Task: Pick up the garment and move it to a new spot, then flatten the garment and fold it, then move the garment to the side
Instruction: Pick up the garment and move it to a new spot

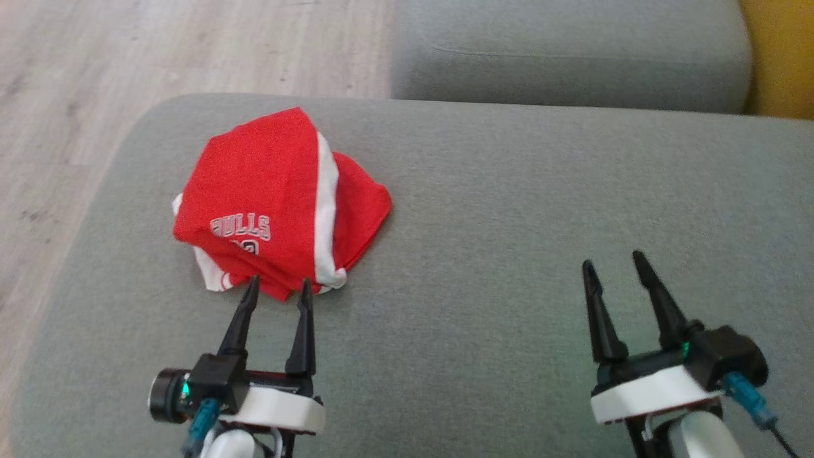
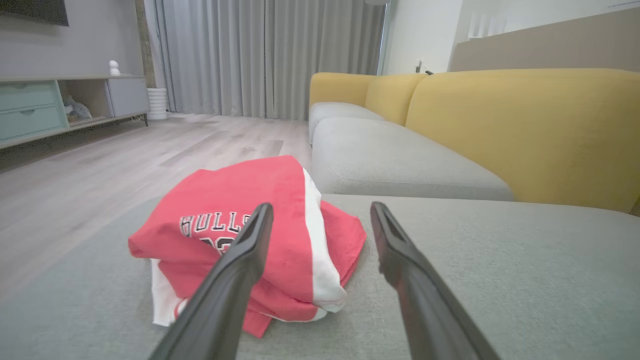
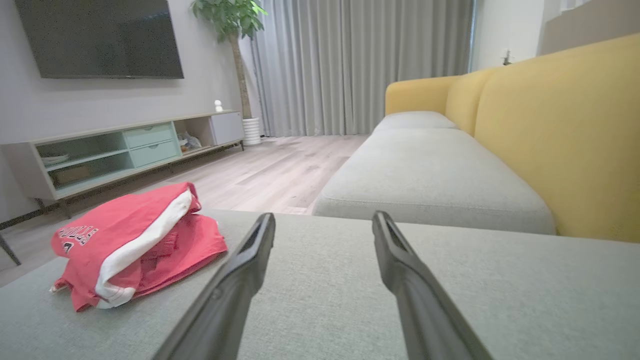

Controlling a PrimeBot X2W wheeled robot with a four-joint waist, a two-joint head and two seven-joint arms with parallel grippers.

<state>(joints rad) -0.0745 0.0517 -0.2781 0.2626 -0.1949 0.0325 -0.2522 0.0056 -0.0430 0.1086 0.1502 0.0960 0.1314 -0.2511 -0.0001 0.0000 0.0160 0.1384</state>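
A red garment (image 1: 273,203) with white stripes and "BULLS" lettering lies bunched on the grey sofa cushion (image 1: 509,210), left of centre. My left gripper (image 1: 278,287) stands open, its two fingertips right at the garment's near edge with nothing held. In the left wrist view the garment (image 2: 280,235) lies just beyond the open gripper (image 2: 320,212), mostly behind the left finger. My right gripper (image 1: 613,262) is open over bare cushion, well to the right of the garment. In the right wrist view the garment (image 3: 125,240) sits at the left, apart from that gripper (image 3: 324,220).
A second grey seat cushion (image 1: 572,51) lies beyond, with the yellow backrest (image 1: 782,57) at the far right. Wooden floor (image 1: 95,76) runs along the cushion's left edge. A TV cabinet (image 3: 125,150) and curtains (image 3: 360,65) stand across the room.
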